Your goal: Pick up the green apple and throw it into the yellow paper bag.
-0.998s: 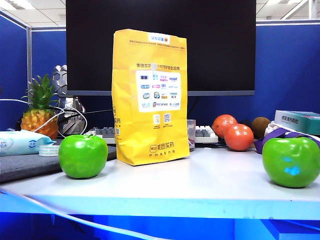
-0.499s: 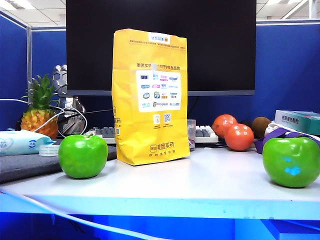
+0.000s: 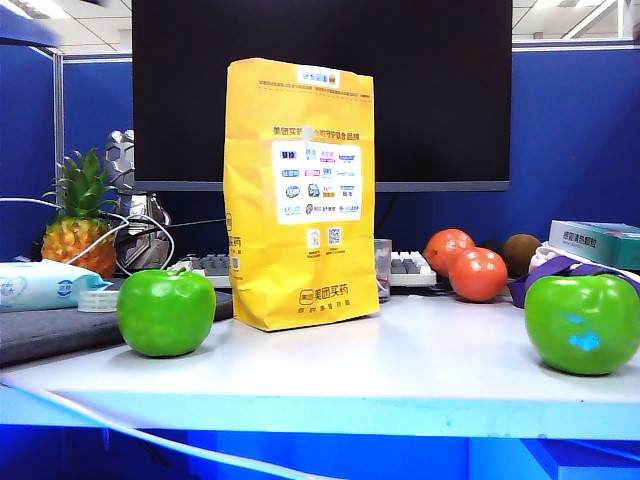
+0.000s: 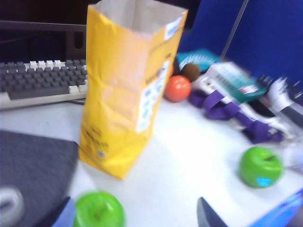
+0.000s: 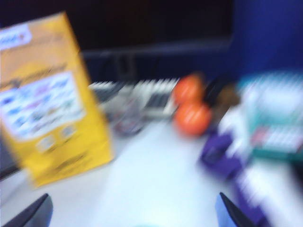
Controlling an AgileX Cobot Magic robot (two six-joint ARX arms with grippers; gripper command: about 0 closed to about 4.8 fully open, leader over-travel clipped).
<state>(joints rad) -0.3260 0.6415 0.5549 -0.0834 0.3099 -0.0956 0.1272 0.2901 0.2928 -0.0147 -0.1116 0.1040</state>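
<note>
The green apple (image 3: 583, 323), with light-blue patches, sits at the table's right front; the left wrist view also shows this apple (image 4: 260, 166). The yellow paper bag (image 3: 300, 190) stands upright in the middle, its top open (image 4: 135, 12). My left gripper (image 4: 137, 215) is open above the table in front of the bag, with nothing held. My right gripper (image 5: 133, 215) is open too, over bare tabletop to the right of the bag (image 5: 47, 99); that view is blurred. Only the left gripper's blurred tip shows in the exterior view.
A plain green apple (image 3: 166, 312) lies at the left front, close to one left fingertip (image 4: 66, 213). Behind are a keyboard (image 4: 42, 78), two oranges (image 3: 478, 274), a kiwi (image 3: 521, 253), a teal box (image 3: 600, 242), purple straps (image 4: 227, 111), a pineapple (image 3: 80, 215) and a grey mat (image 4: 33, 175).
Nothing on the table has moved. My left gripper's blurred tip has appeared at the exterior view's top left corner.
</note>
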